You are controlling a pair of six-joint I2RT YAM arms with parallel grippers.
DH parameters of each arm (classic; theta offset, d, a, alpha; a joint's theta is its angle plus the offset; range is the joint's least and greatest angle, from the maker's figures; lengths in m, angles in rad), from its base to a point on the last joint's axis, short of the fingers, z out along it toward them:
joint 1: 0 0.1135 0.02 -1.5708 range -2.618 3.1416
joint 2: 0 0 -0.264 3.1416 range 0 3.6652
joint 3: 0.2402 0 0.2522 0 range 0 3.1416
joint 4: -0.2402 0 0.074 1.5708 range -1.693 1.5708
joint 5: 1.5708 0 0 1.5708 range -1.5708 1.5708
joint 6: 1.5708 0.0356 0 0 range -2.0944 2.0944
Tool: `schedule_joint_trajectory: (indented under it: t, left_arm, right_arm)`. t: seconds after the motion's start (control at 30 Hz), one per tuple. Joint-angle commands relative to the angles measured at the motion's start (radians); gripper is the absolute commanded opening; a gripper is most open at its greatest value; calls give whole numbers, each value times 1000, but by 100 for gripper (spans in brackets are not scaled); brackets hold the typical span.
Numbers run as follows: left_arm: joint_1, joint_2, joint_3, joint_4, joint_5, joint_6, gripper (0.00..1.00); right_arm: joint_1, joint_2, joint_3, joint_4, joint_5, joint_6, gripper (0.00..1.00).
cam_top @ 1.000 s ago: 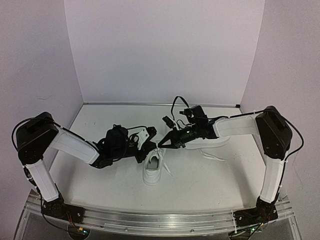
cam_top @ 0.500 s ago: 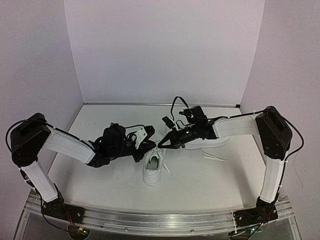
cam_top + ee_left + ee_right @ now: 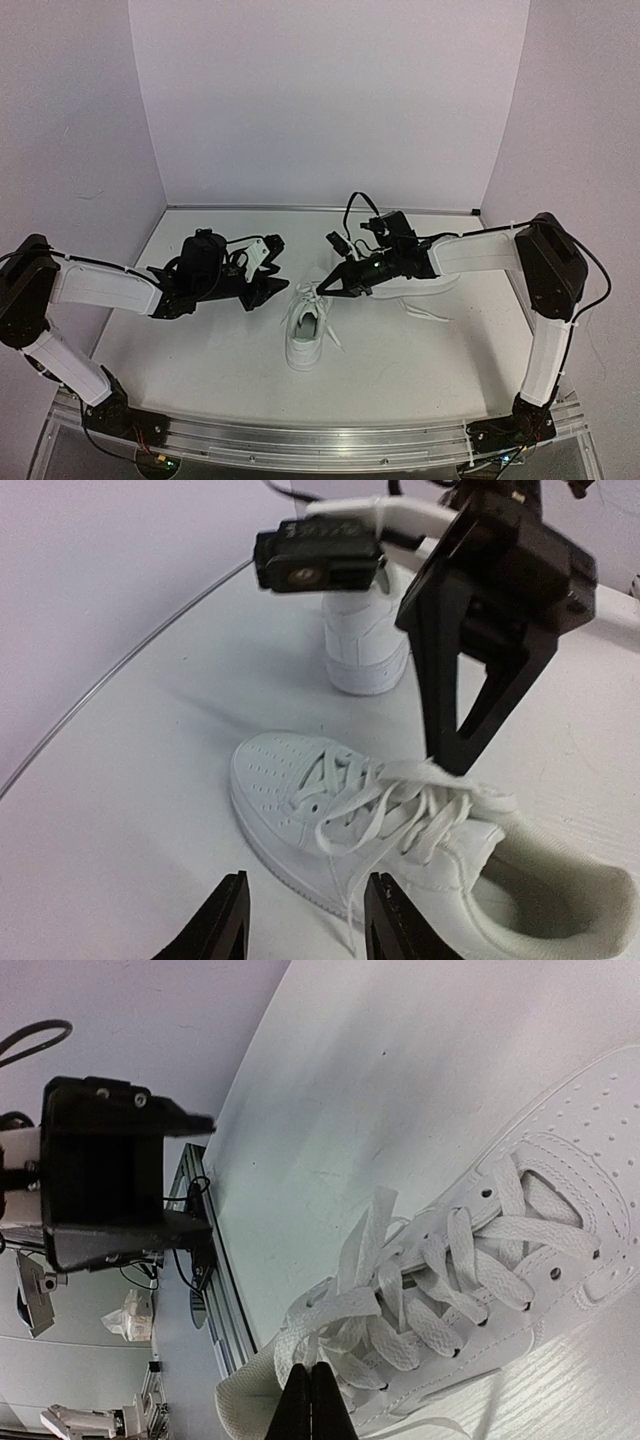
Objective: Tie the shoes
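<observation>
One white sneaker [image 3: 304, 336] lies in the middle of the table with its toe toward the back wall; its laces [image 3: 312, 297] are bunched into loops over the tongue. My right gripper [image 3: 321, 289] is shut on a lace loop at the top of the tongue, as the right wrist view [image 3: 310, 1398] shows. My left gripper [image 3: 275, 290] is open and empty, a short way left of this shoe; in the left wrist view [image 3: 305, 925] a loose lace end hangs down the shoe's [image 3: 380, 830] side in front of it. The second sneaker [image 3: 365, 645] stands behind the right arm.
The second shoe's loose lace [image 3: 425, 313] trails on the table right of centre. White walls close the table at the back and both sides. The metal rail [image 3: 320, 445] with the arm bases runs along the near edge.
My left arm has drawn back to the left, away from the shoe, and its gripper now stands apart from the laces. My right gripper has stayed shut at the laces.
</observation>
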Motion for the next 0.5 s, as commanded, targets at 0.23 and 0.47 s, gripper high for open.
schedule_joint_trajectory:
  t: [0.23,0.47]
  left_arm:
    - [68,70,128,-192,154,67,51]
    - [68,139,203,-202,190,111,58]
  right_arm:
    - [6,-70,-7,29,-13,-37,0]
    - [6,-62,6,25,-22,-38,0]
